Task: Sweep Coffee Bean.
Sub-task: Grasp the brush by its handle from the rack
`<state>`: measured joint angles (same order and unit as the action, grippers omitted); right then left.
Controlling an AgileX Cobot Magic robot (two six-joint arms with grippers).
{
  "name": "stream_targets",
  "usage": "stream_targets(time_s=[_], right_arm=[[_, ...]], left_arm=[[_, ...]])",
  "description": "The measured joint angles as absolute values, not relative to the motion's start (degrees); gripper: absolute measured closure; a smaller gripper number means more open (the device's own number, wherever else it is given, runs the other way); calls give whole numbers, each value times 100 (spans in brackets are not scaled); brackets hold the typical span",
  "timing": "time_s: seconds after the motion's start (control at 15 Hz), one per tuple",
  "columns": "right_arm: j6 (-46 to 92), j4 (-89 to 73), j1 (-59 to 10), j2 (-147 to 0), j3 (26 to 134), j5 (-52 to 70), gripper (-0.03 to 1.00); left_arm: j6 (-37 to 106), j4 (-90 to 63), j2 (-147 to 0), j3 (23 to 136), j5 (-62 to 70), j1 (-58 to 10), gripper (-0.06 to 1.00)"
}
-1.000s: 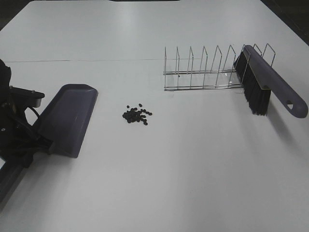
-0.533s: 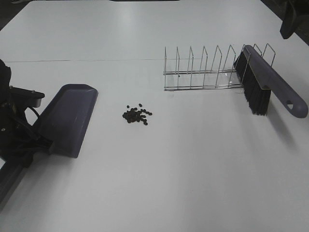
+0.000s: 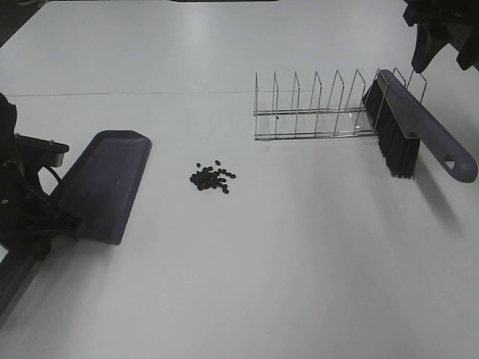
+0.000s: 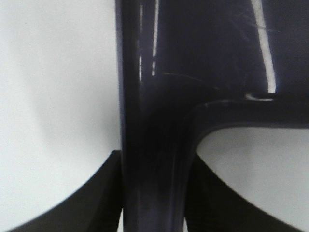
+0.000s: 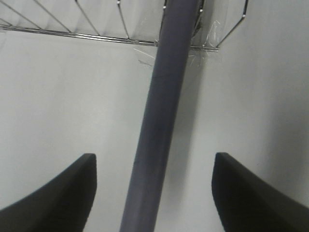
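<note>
A small pile of dark coffee beans (image 3: pixel 212 178) lies on the white table (image 3: pixel 247 277). A dark purple dustpan (image 3: pixel 105 183) rests on the table left of the beans, its open edge on the right. My left gripper (image 3: pixel 52 224) is shut on the dustpan's handle (image 4: pixel 154 159). A purple brush (image 3: pixel 419 127) with black bristles leans on the right end of a wire rack (image 3: pixel 322 108). My right gripper (image 3: pixel 438 34) is open, high above the brush's far end, its fingers (image 5: pixel 53 198) on either side of the brush handle (image 5: pixel 159 121) below.
The wire rack stands right of centre, behind the beans. The table's dark edges show at the far corners (image 3: pixel 15 22).
My right gripper has come into view at the top right and moved in over the brush. The dustpan, beans and left arm have not moved.
</note>
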<state>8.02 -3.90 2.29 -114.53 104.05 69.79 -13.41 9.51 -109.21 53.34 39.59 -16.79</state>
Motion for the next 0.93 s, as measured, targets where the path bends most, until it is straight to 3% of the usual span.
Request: stream_targets(time_s=[0.67, 0.93], right_arm=[[1117, -504, 344, -12502, 10468, 6961, 38], [1134, -733, 344, -12720, 10468, 6354, 38]], left_arm=[[-1341, 951, -10921, 5329, 3953, -1679, 62], [-1341, 951, -10921, 5329, 3953, -1679, 62]])
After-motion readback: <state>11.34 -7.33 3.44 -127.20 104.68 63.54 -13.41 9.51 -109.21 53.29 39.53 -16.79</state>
